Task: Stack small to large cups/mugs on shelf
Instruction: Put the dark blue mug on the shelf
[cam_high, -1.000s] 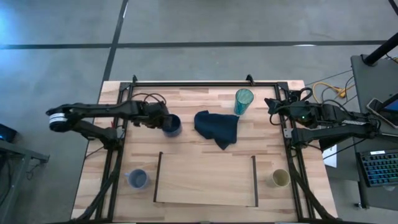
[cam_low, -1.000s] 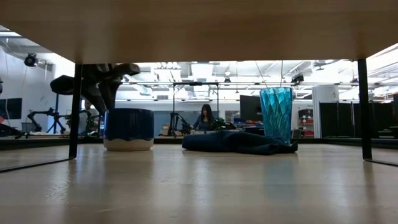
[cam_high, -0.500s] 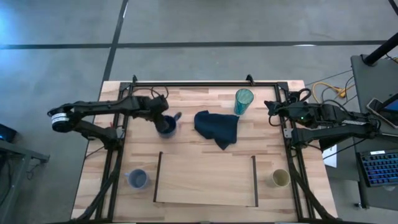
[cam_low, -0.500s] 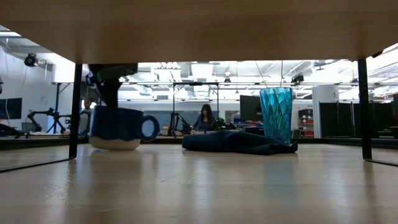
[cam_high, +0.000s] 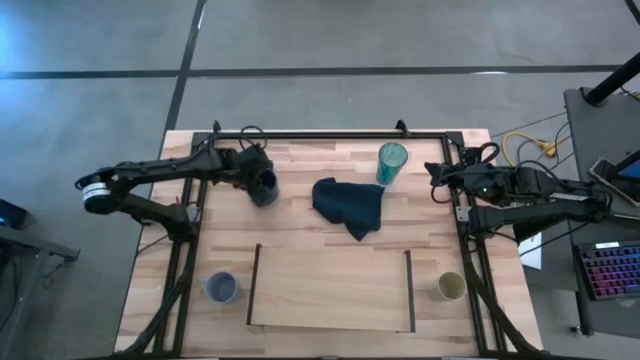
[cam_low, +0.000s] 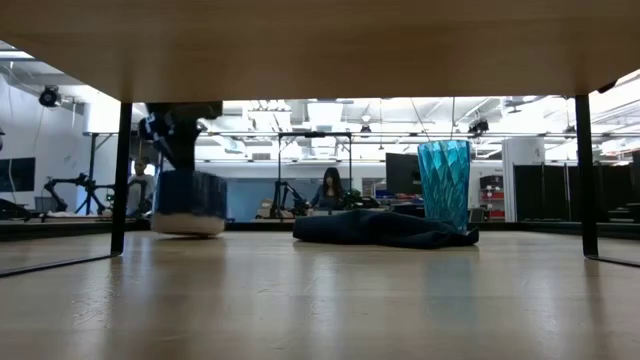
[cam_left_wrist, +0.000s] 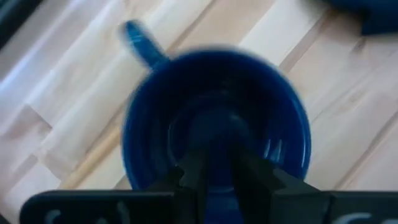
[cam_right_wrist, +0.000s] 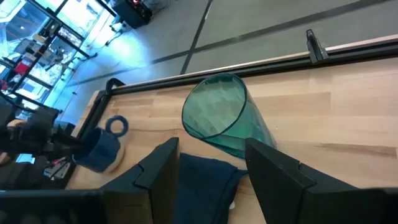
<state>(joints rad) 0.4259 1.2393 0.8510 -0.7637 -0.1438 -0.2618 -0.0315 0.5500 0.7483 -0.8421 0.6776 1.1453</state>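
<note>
Now the left tool (cam_high: 262, 183) has both fingers down inside the dark blue mug (cam_high: 265, 186), nearly closed, with no wall between them. Compared with half a second ago the mug has shifted toward the back-left of the surface (cam_high: 300, 160) and turned: its handle, then pointing toward the cloth, no longer shows in the high view. Low view: mug (cam_low: 188, 203) base sits at or just above the surface; cannot tell which, and it is smeared by motion. Left wrist view: mug (cam_left_wrist: 214, 121) seen from above, handle pointing away from the tool (cam_left_wrist: 217, 171).

Right tool (cam_high: 436, 178) waits at the right edge of the surface, fingers spread apart, holding nothing; right wrist view looks between its fingers (cam_right_wrist: 165, 171) at the teal tumbler (cam_right_wrist: 221, 121).

Surroundings: tumbler (cam_high: 391, 163) upright near the back, just beside the dark blue cloth (cam_high: 348, 206), which lies between mug and tumbler. Shelf (cam_high: 330, 285) at the front centre, bare. Grey-blue cup (cam_high: 221, 288) to the left of the shelf, beige cup (cam_high: 451, 287) to the right of it, both off the board. A person (cam_low: 328, 190) sits in the room beyond
</note>
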